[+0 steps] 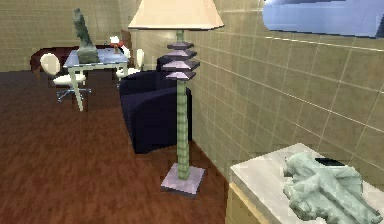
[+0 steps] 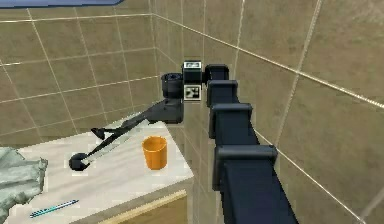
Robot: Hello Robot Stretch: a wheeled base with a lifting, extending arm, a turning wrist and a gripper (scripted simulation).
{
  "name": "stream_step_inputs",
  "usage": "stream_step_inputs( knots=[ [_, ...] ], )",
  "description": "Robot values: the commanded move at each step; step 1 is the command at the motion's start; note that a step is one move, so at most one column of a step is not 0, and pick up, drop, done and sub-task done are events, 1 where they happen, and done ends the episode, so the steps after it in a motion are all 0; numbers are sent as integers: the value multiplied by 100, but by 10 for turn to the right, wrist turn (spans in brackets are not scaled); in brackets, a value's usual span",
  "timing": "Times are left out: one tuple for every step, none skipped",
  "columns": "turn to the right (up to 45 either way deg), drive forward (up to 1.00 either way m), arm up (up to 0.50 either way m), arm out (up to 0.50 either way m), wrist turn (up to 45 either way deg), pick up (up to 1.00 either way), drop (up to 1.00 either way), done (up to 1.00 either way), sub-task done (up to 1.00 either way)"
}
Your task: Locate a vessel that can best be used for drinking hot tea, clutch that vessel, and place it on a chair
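An orange cup (image 2: 153, 152) stands upright on a white tabletop (image 2: 120, 185) against the tiled wall. My arm rises from the arm side view's bottom edge, and the gripper (image 2: 88, 146) reaches left over the tabletop, its thin fingers ending left of the cup. Bare tabletop and wall lie behind the fingertips, so the gripper holds nothing. A dark blue armchair (image 1: 155, 105) stands by the wall in the forward view. White swivel chairs (image 1: 68, 78) surround a glass table (image 1: 95, 58) farther back.
A grey-green statue (image 1: 320, 180) lies on the white counter (image 1: 262, 180), its edge seen again (image 2: 15, 175). A blue pen (image 2: 50, 210) lies near the counter's front. A floor lamp (image 1: 180, 100) stands beside the armchair. Brown wooden floor stretches to the left.
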Motion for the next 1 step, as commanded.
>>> stream_step_inputs(
  knots=[
    [0, 0, 0, 0, 450, 0, 0, 0, 0]
  ],
)
